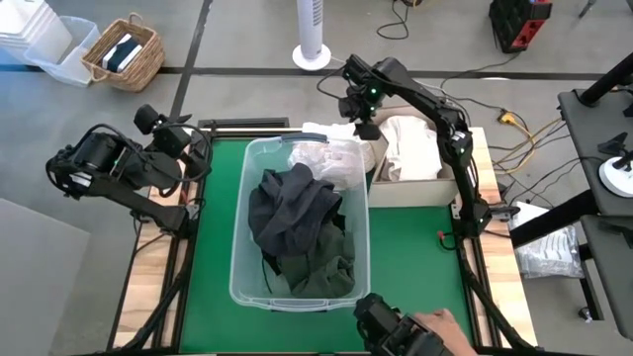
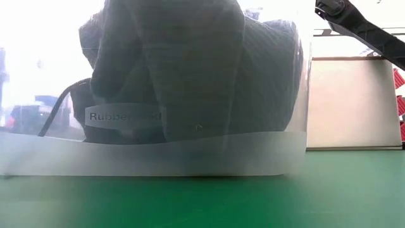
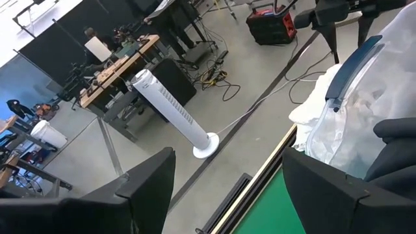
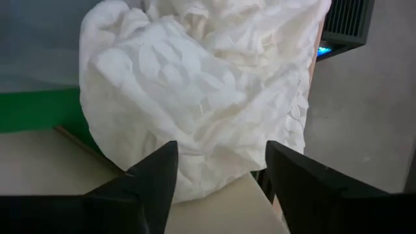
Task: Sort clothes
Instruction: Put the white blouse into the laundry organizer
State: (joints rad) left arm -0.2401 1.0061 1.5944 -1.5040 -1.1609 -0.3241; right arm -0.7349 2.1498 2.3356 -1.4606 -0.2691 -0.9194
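Green mat [image 1: 415, 257], frame centre: clear tub [image 1: 240, 259] with dark clothes [image 1: 297, 227]; right gripper [image 1: 361, 127] fingers spread above white garment [image 4: 195, 91]; left gripper [image 1: 194, 148] released, upper left.

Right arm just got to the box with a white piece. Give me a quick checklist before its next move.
1. Right gripper open: ok, the fingers stand apart.
2. White garment free of the fingers: cannot tell; it lies just past the fingertips.
3. Garment fully inside the cardboard box: not ok; in the high view white cloth drapes over the corner by the tub.
4. Left gripper clear of the work: ok, open beside the plastic tub.
5. Dark clothes left to sort: ok, a pile remains in the tub.
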